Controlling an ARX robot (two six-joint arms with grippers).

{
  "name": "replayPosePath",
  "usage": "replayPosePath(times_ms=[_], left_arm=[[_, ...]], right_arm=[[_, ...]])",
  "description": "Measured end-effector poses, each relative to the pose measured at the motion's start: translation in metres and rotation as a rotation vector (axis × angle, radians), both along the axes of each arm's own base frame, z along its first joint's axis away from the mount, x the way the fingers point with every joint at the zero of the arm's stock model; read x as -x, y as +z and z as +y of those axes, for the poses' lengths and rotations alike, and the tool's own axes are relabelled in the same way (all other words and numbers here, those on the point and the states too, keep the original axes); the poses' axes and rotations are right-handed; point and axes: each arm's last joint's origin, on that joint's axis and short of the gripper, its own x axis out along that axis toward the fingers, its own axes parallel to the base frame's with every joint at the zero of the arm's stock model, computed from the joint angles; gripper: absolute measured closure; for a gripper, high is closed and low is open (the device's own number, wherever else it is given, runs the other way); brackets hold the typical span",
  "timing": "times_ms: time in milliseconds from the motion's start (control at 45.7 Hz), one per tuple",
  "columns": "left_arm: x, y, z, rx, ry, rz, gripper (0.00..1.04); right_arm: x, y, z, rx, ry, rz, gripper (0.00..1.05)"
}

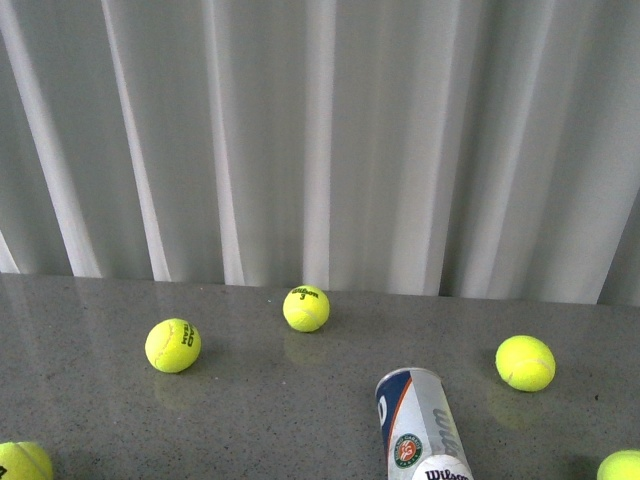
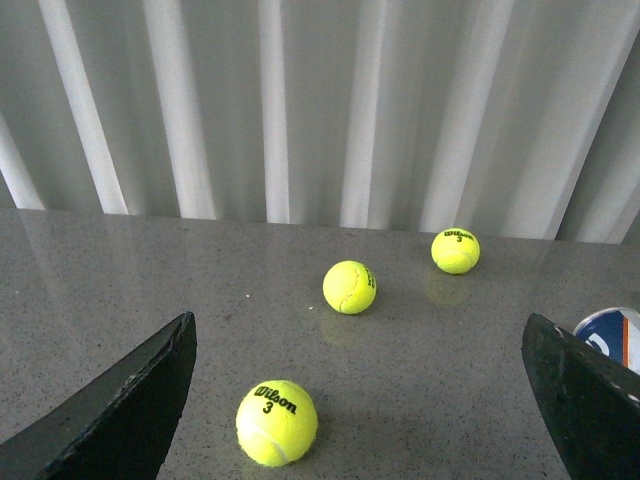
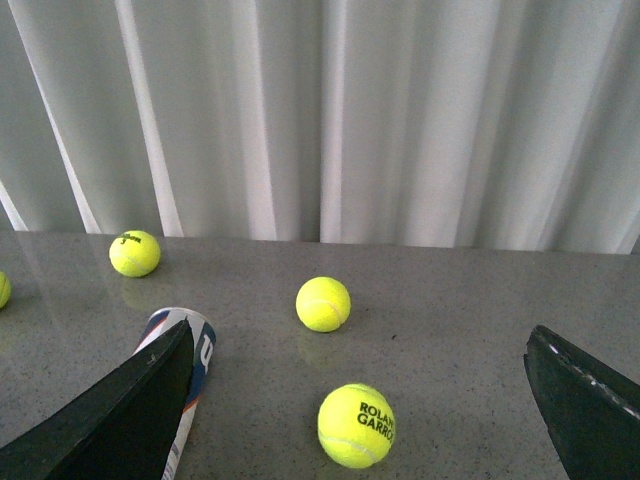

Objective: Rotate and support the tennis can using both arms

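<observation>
the clear plastic tennis can [image 1: 420, 425] with a blue, white and orange label lies on its side on the grey speckled table [image 1: 90, 400] among yellow-green tennis balls [image 1: 306, 308]. the left gripper [image 2: 357, 330] is spread wide, the can just outside one of its black fingers [image 2: 130, 410]. the right gripper [image 3: 360, 330] gapes likewise, one finger overlapping the can; contact unclear.

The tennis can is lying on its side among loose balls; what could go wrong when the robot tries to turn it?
Lying on its side, the tennis can may roll away if one hand nudges it first. The Roland Garros ball sits ahead of the open right hand and could get knocked or grabbed instead.
</observation>
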Motion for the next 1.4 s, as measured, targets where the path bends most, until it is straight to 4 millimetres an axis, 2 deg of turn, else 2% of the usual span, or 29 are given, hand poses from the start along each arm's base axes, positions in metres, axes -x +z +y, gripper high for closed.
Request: replayPosePath(times_ms=[1400], left_arm=[[0.0, 0.0, 0.0, 0.0, 0.0, 0.0, 0.07]], right_arm=[[0.0, 0.0, 0.0, 0.0, 0.0, 0.0, 0.07]])
